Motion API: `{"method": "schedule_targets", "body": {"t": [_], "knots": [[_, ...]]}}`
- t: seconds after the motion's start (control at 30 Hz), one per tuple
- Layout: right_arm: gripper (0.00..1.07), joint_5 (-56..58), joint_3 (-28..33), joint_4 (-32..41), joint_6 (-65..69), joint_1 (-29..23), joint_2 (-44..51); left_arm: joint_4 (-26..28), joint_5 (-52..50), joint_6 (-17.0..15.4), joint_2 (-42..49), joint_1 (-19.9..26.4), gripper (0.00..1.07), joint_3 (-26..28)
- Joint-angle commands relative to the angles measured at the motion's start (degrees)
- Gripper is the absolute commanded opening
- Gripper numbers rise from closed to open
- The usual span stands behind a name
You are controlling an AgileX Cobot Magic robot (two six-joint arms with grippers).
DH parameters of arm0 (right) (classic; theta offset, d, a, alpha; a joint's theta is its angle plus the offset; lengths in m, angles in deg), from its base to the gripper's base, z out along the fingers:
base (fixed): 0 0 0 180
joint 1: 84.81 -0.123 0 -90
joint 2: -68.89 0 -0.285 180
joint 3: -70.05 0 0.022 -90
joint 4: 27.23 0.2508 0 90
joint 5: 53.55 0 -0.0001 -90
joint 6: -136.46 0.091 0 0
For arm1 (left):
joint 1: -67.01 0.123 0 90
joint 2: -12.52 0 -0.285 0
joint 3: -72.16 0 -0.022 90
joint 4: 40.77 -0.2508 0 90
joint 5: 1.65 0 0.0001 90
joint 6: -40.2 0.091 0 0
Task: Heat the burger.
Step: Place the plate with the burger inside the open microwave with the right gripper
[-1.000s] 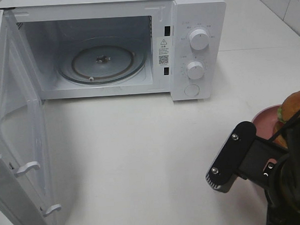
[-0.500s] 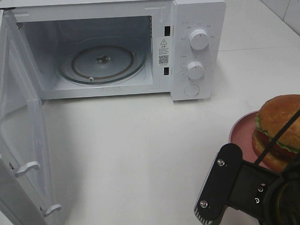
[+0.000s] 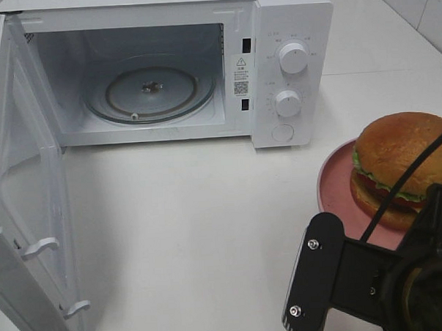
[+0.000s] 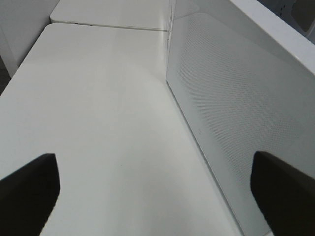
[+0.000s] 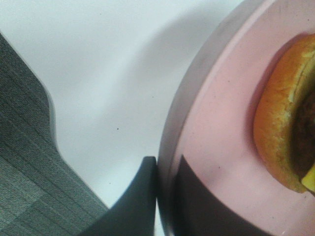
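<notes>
The burger (image 3: 401,165), with a golden-brown bun, lettuce and tomato, sits on a pink plate (image 3: 330,179) at the right of the exterior view, in front of and to the right of the open microwave (image 3: 288,16). In the right wrist view my right gripper (image 5: 166,169) is shut on the plate's rim (image 5: 216,108), one finger outside and one inside, with the burger (image 5: 280,123) beside it. My left gripper (image 4: 156,191) is open and empty, next to the outer face of the microwave door (image 4: 236,98). It does not show in the exterior view.
The microwave door (image 3: 25,218) stands swung open at the left. The glass turntable (image 3: 150,91) inside holds nothing. Two knobs (image 3: 293,58) are on the right panel. The white counter (image 3: 194,225) spreads in front. My right arm's body (image 3: 343,277) fills the bottom right corner.
The plate with the burger has moved left and farther into view. My right arm has shifted left and down in the picture with it.
</notes>
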Motion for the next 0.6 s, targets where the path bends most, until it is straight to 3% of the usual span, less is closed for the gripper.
{"method": "schedule_targets", "body": {"t": [0.03,0.6], "knots": [[0.0,1.8,0.1,-4.1,-2.2,-0.3,0.6,-0.1,-0.6,-0.3,1.0,0.0,0.98,-0.2],[0.0,-6.3,-0.1,-9.8,-11.2,-0.3,0.6,-0.1,-0.6,-0.3,1.0,0.0,0.98,-0.2]]}}
